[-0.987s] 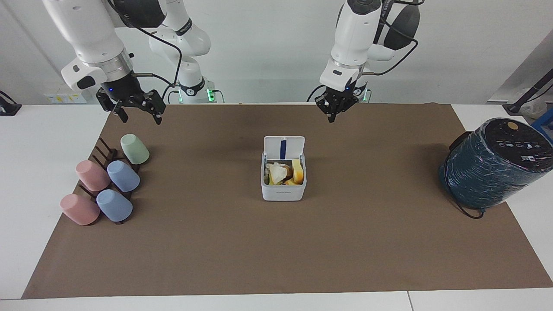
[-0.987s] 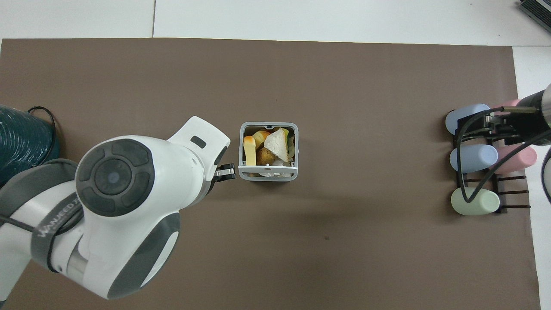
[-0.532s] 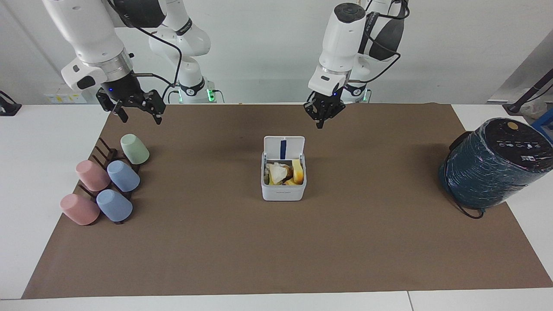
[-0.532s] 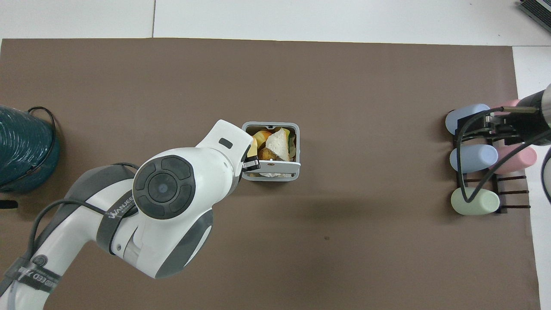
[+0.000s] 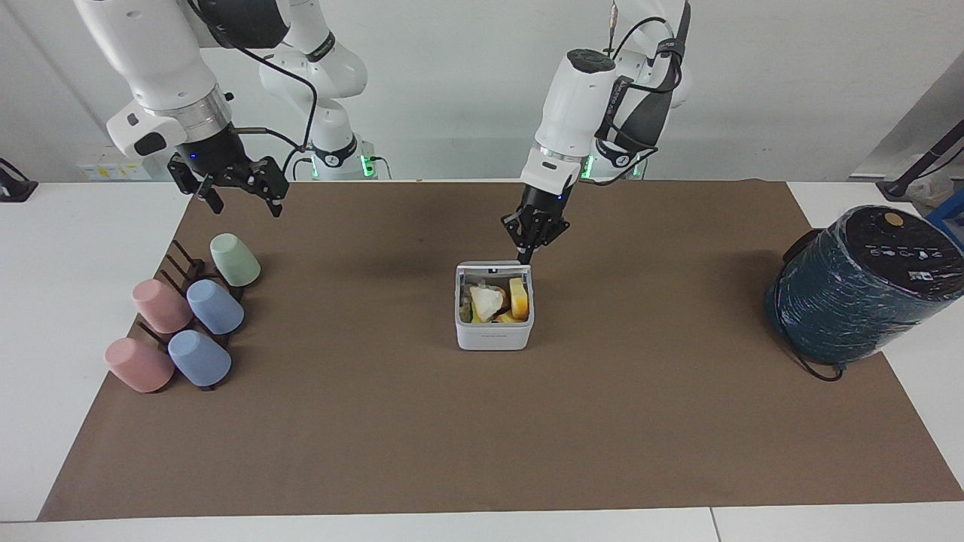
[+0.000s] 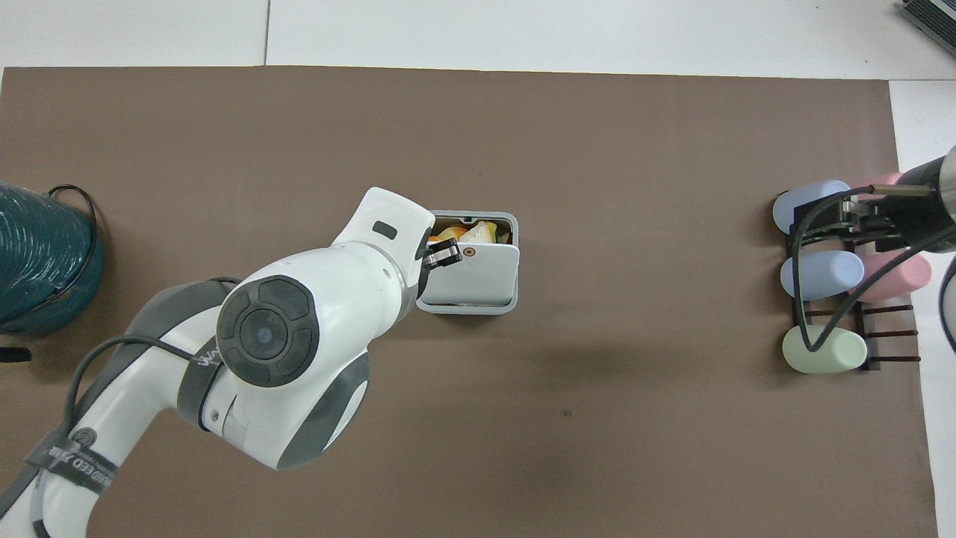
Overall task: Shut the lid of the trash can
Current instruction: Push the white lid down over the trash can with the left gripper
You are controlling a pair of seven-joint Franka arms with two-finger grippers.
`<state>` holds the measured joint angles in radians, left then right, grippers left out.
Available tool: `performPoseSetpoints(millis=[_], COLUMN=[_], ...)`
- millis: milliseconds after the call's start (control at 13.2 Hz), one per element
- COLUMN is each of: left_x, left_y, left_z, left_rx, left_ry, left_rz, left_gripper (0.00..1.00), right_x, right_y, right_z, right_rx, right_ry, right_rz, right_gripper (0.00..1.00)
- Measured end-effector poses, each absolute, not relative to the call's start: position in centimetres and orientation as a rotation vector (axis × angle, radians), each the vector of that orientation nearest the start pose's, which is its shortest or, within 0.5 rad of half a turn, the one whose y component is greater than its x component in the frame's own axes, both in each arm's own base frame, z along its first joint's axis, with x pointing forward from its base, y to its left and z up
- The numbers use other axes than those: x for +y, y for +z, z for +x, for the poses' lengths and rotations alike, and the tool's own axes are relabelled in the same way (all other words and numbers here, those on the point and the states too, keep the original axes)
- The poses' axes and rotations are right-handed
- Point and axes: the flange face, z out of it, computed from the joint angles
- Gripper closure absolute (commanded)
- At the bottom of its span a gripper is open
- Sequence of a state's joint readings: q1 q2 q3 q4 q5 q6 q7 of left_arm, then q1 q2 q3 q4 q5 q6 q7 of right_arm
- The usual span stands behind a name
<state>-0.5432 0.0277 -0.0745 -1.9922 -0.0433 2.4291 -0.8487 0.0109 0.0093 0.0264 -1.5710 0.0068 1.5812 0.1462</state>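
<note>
The small white trash can stands at the middle of the brown mat, with food scraps inside; it also shows in the overhead view. Its white lid, with an orange-brown dot on top, is tilted partway down over the opening and shows edge-on in the facing view. My left gripper is shut, its tips touching the lid's raised edge at the corner toward the left arm's end; it shows in the overhead view. My right gripper is open and waits over the cup rack.
A rack with several pastel cups lies at the right arm's end of the table. A large dark teal wrapped cylinder with a black cable stands at the left arm's end.
My left gripper came down and toward the trash can and met the lid. The lid swung from upright to partway down over the can. The right arm has not moved.
</note>
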Motion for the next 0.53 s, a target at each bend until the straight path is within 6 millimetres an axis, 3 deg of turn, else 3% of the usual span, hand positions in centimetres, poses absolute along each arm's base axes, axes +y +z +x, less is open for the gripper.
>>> performPoseSetpoints(millis=[532], left_x=[-35.2], left_y=[46.8], left_z=[49.8], left_rx=[-0.462], left_ry=[-0.522], left_rz=[-3.395], left_gripper=[1.00], right_x=[2.2], right_y=[62.0], right_z=[55.8], right_rx=[0.171], right_ry=[-0.001], right_rz=[-3.130], right_gripper=[0.00])
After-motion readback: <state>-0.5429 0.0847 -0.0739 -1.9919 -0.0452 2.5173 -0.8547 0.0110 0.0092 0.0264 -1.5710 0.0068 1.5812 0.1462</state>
